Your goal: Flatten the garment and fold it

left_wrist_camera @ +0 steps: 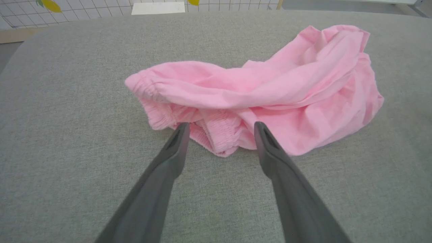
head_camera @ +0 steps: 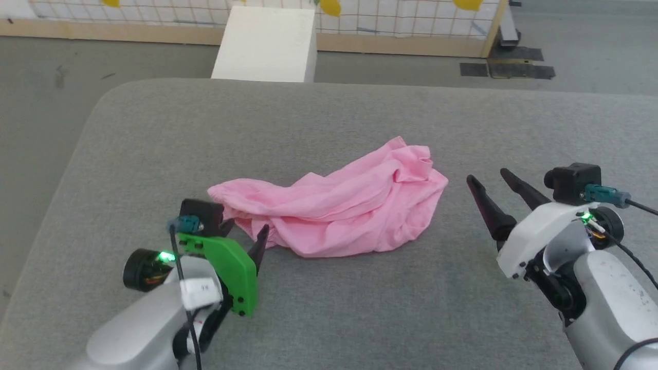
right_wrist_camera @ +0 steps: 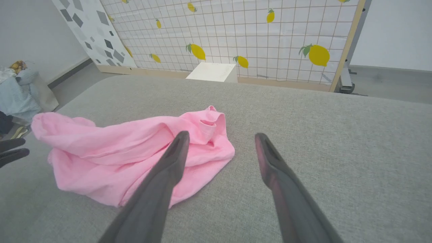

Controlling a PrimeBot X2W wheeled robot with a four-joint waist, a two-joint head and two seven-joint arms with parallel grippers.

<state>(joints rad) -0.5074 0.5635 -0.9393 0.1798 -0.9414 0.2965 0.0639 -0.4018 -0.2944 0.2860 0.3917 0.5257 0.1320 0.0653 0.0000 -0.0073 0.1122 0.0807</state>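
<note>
Left gripper [left_wrist_camera: 221, 125] just beside garment [left_wrist_camera: 256, 91]

On the left pincer [head_camera: 247, 226], long dark tapered fingers [head_camera: 259, 246] spring from a bright green plate [head_camera: 231, 267] studded with black screws, a white tag [head_camera: 201, 292] at its eight o'clock, silver forearm [head_camera: 133, 334] behind. Now the right pincer [head_camera: 486, 174]: same dark fingers, white shell [head_camera: 532, 231], black camera block [head_camera: 573, 182] with teal plug [head_camera: 602, 194] and black cable [head_camera: 640, 206], green light [head_camera: 585, 218] glowing.

Garment [head_camera: 339, 213]: thin pink cloth, matt, softly creased, gathered at the waistband. Bench [head_camera: 360, 118]: grey woven fabric cover, matt, finely grained. Left claw [left_wrist_camera: 219, 126] and right claw [right_wrist_camera: 219, 135]: smooth, dark, matt plastic-looking fingers. Wrist plate [head_camera: 231, 267]: smooth green plastic.
</note>
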